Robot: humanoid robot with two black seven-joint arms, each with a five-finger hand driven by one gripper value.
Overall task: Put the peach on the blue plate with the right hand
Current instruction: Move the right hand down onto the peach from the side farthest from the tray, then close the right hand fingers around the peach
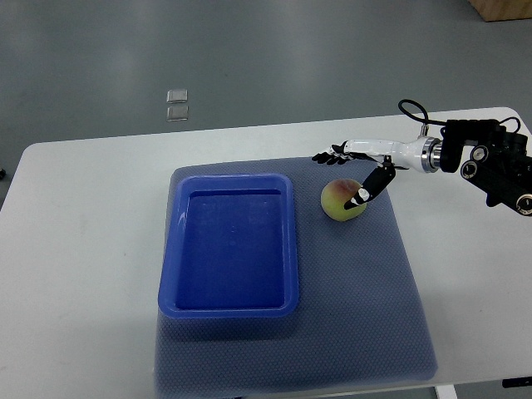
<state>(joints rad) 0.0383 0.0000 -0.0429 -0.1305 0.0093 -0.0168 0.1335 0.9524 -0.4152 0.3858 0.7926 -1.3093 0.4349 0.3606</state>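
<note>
1. Top view looks steeply down on a white table (75, 249); a grey-blue textured mat (391, 307) covers its middle, and grey floor lies beyond the far edge.
2. On the left part of the mat sits the blue plate (229, 307), a rectangular tray-like dish with raised rim and rounded corners; its inside shows only its own blue bottom.
3. The peach (339, 199), yellow-green with a reddish blush, rests on the mat just beside the plate's upper right corner; it is outside the plate and apart from its rim.
4. The right arm (490, 166) comes in from the picture's right edge, with black joints and a cable loop, then a white forearm shell; it ends in the right hand (357, 162), which sits at the peach's far right side.
5. The hand's fingers (328, 155) are spread and extended to the left, above and beyond the peach, closed on nothing; the black thumb (372, 184) angles down over the peach's right upper side, and whether its tip touches the fruit cannot be told from this angle; the hand reads as unclenched, and the peach still lies on the mat.
6. Two small clear square objects (177, 105) lie on the floor beyond the table's far edge; a brown boxlike corner (503, 8) shows at the upper right.
</note>
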